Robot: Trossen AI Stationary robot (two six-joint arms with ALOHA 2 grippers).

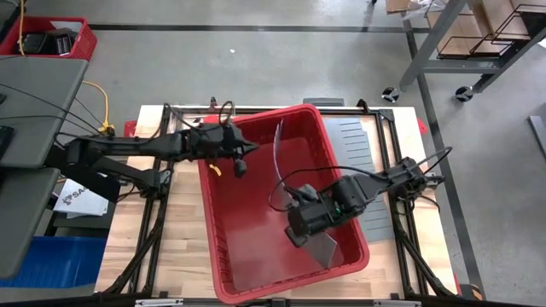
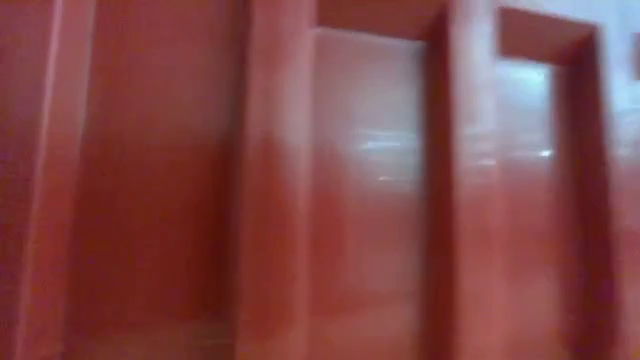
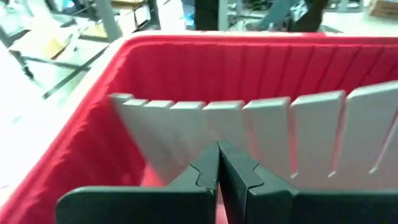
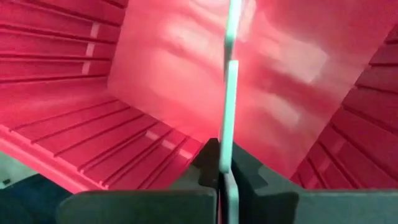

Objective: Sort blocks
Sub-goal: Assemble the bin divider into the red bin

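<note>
Right pincer clamped on the grey divider sheet inside the red bin, frame centre. Left pincer closed, empty.

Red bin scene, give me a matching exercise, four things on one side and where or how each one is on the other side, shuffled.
1 left hand
2 right hand
3 red bin
4 spare divider sheets

A lying flat on the table
B shut, empty
C shut on a grey divider sheet
D both hands reach into it

Pairs: 1-B, 2-C, 3-D, 4-A
</note>
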